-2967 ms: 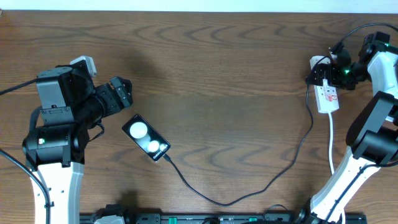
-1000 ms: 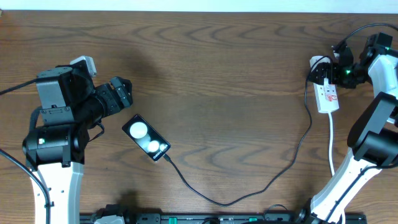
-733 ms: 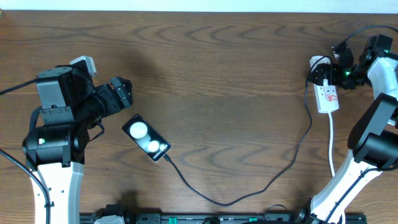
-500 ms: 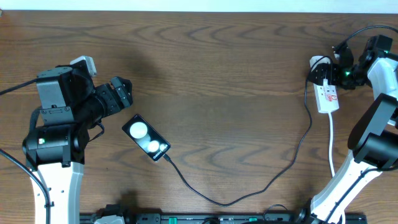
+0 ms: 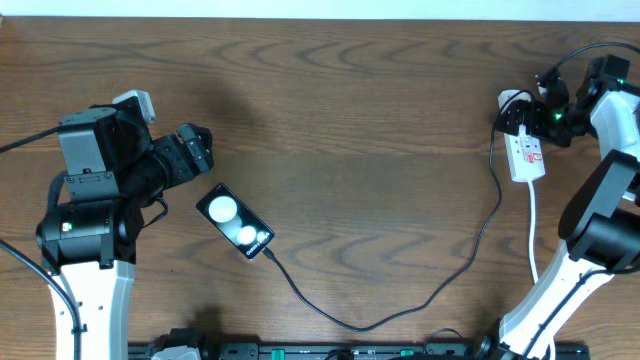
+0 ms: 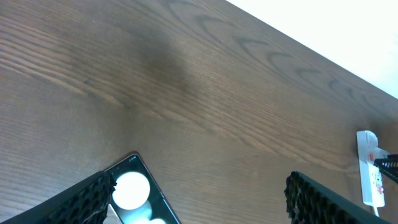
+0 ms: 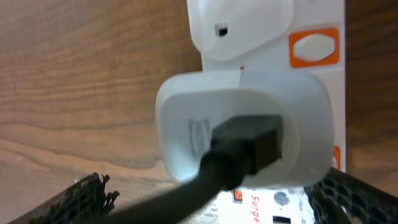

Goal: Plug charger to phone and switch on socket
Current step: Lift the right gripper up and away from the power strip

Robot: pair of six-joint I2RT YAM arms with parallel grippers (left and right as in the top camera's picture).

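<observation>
My left tool is spread open and holding nothing. The small glossy black rectangular phone lies just beside it, on the side toward the near edge. The long thin black charger cable meets the phone's near-right corner, though I can't tell if the tip is fully seated. From there it loops along the near edge and climbs to the narrow white power strip with red switches, which sits far right, close to the edge of the dark wood-grain surface.

My right tool hangs over the strip's far end. Its fingers are spread either side of the white plug adapter, released, with an orange-red switch just beside the adapter.

There's a big stretch of bare wood between the arms. Compared with three seconds back, only the right arm has shifted a hair. The phone, cable and left arm look the same.
</observation>
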